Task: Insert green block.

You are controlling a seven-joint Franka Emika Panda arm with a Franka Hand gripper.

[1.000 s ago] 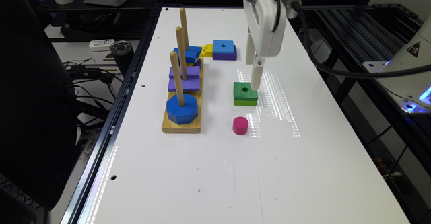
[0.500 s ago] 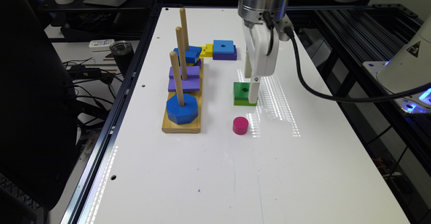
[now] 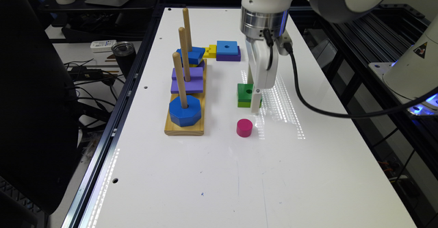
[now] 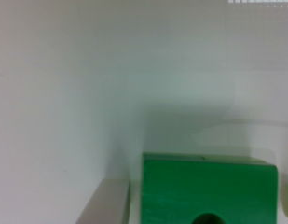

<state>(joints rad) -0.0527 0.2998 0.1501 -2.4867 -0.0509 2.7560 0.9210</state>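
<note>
On the exterior view's left you see the wooden peg base [image 3: 184, 127] with a blue octagon [image 3: 185, 110] on its nearest peg; right of it the green block [image 3: 245, 95] lies flat on a lime-green one, the pink cylinder [image 3: 244, 127] just in front. Your gripper [image 3: 256, 108] is down at the block, spread, one finger [image 4: 105, 201] just beside its edge with a narrow gap.
</note>
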